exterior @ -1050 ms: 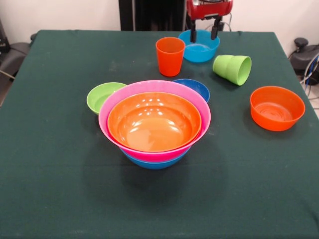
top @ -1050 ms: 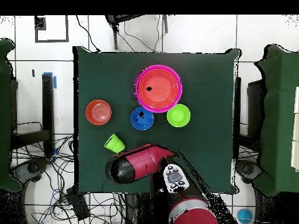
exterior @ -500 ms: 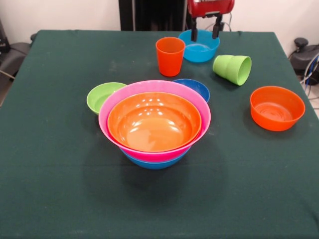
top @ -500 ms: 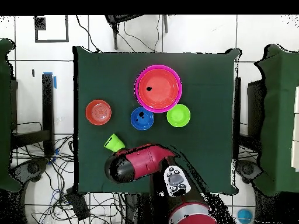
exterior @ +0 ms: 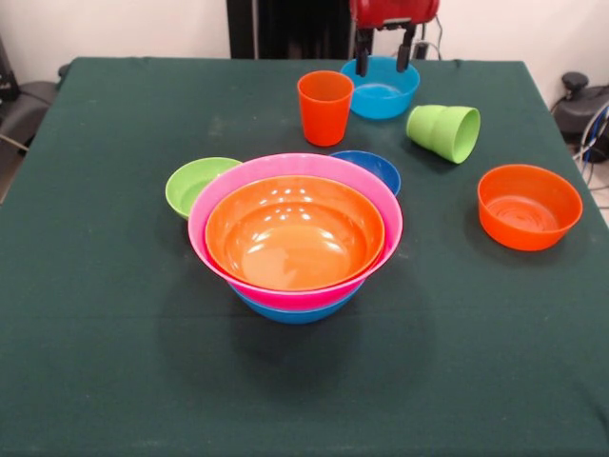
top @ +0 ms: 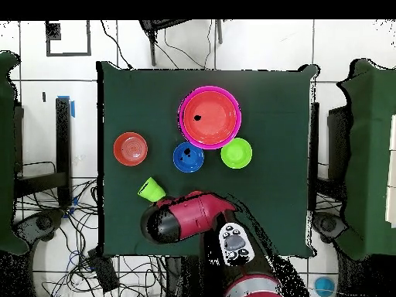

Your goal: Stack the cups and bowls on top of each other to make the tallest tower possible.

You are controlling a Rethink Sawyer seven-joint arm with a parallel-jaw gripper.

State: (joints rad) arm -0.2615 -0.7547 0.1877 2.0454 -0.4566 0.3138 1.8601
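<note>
Tower sitting mid-worktop, gripper hanging spread at the far edge.

The tower (exterior: 295, 238), orange bowl nested in pink over blue, is standing with the lime-green bowl (exterior: 195, 184) and small blue bowl (exterior: 373, 168) touching it behind; beyond it, the orange cup (exterior: 324, 107) is standing upright, the green cup (exterior: 444, 131) lying tipped, and the gripper (exterior: 383, 49) hanging empty, fingers apart, over the far blue bowl (exterior: 381, 90).
</note>
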